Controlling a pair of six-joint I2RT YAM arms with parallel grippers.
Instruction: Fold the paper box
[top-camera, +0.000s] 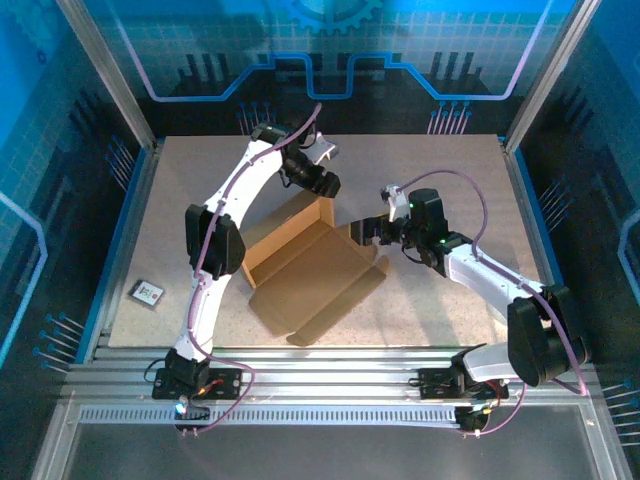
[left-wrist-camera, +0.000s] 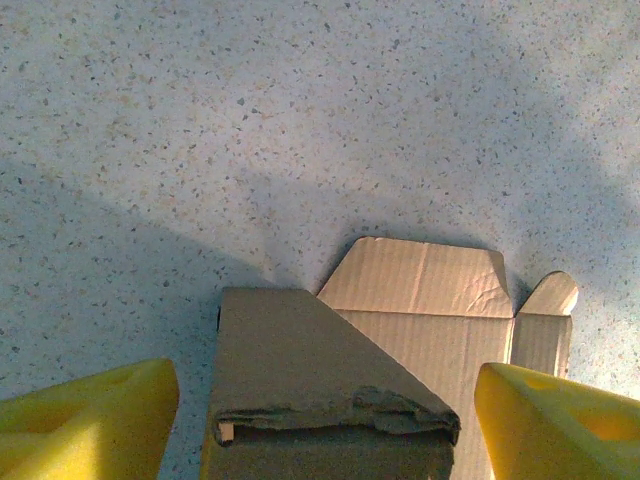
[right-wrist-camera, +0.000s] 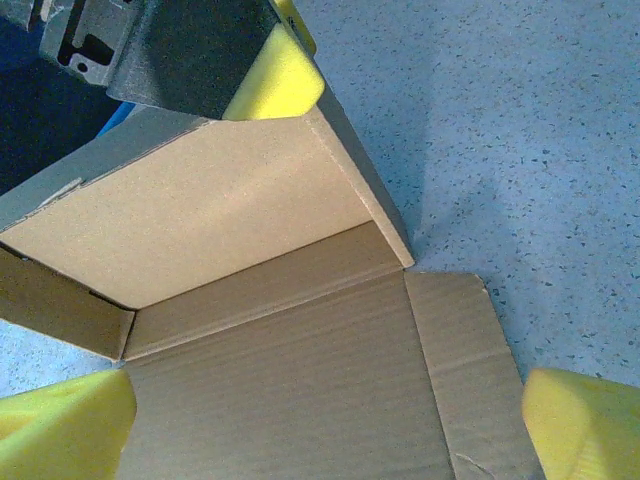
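Note:
The paper box (top-camera: 310, 272) lies half folded in mid-table: brown cardboard with a flat floor, a raised back wall and loose flaps toward the front. My left gripper (top-camera: 322, 186) hovers at the far end of that wall. In the left wrist view its yellow fingers (left-wrist-camera: 85, 420) stand open on either side of the wall's folded top edge (left-wrist-camera: 330, 410), not pressing it. My right gripper (top-camera: 366, 232) is at the box's right side, open, its yellow fingers (right-wrist-camera: 60, 425) spread over the box floor (right-wrist-camera: 290, 400) and a side flap (right-wrist-camera: 465, 370).
A small printed card (top-camera: 147, 292) lies near the table's left edge. A rounded end flap (left-wrist-camera: 420, 280) and a small tab (left-wrist-camera: 548, 300) lie flat on the speckled table (left-wrist-camera: 300, 120). Metal frame posts and blue walls enclose the table.

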